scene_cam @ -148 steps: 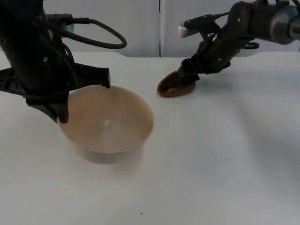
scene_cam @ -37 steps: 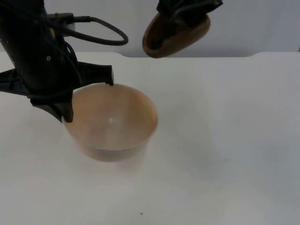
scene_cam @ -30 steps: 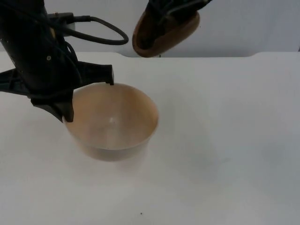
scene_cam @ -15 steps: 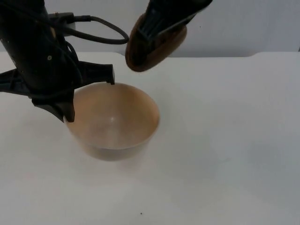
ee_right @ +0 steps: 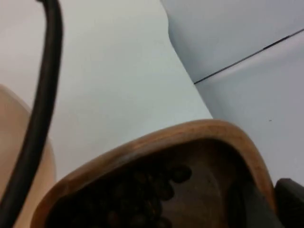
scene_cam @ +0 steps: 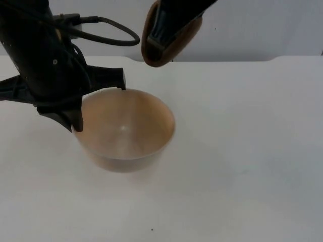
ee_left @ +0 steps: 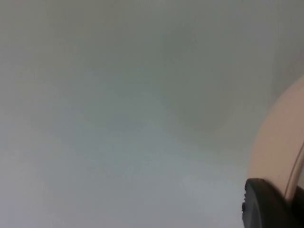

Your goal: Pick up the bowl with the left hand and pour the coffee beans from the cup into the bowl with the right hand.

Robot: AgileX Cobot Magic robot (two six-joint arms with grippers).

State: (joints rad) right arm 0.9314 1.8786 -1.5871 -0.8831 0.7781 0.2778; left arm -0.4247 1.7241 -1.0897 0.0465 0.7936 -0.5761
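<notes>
One tan bowl (scene_cam: 126,128) is gripped at its 9 o'clock rim by the left gripper (scene_cam: 98,103), whose arm hides that edge. The bowl's underside cannot be seen against the white surface (scene_cam: 242,151). At 12 o'clock, one tilted brown cup (scene_cam: 164,33) is clamped in the right gripper (ee_right: 266,202), cut off above; coffee beans (ee_right: 142,194) are seen inside.

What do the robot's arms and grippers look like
Both arms are black. The left gripper has matte black angular fingers, with a thick black cable looping off the left arm. A rounded black fingertip shows in the left wrist view. The right gripper is dark too.
</notes>
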